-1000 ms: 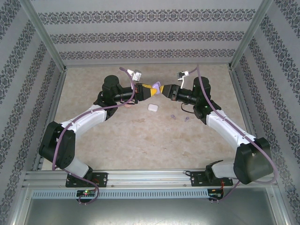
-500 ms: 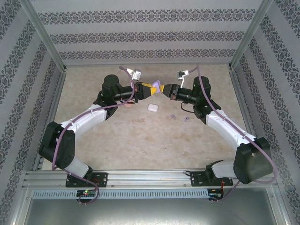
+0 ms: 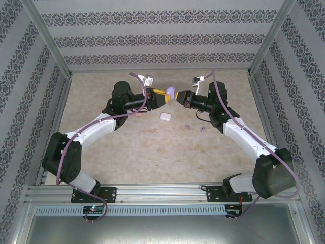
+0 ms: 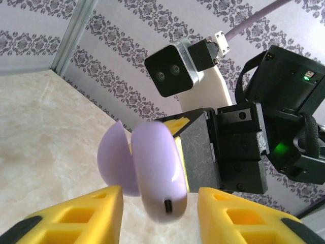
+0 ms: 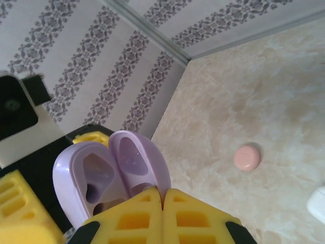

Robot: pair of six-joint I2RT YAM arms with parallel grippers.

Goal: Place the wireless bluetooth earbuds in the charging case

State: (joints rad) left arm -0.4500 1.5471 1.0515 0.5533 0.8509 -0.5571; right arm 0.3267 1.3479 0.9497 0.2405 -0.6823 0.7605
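Note:
A pale purple charging case (image 3: 171, 93) hangs open above the table between both grippers. My right gripper (image 3: 179, 97) is shut on the edge of its lid (image 5: 133, 152), and the two inner wells (image 5: 97, 175) show nothing in them. The fingers of my left gripper (image 4: 158, 197) stand apart on either side of the case body (image 4: 157, 170), with a gap at each side, so it is open. Two pale purple earbuds (image 3: 186, 125) (image 3: 202, 129) lie on the table under the right arm.
A white case (image 3: 165, 117) lies on the table below the grippers, and it also sits at the edge of the right wrist view (image 5: 319, 201). A pink case (image 5: 247, 157) lies near the left arm (image 3: 137, 114). Patterned walls close in the back and sides.
My left gripper's jaws have opened off the purple case. My right gripper has closed on the lid, and both grippers and the case have stayed at about the same height.

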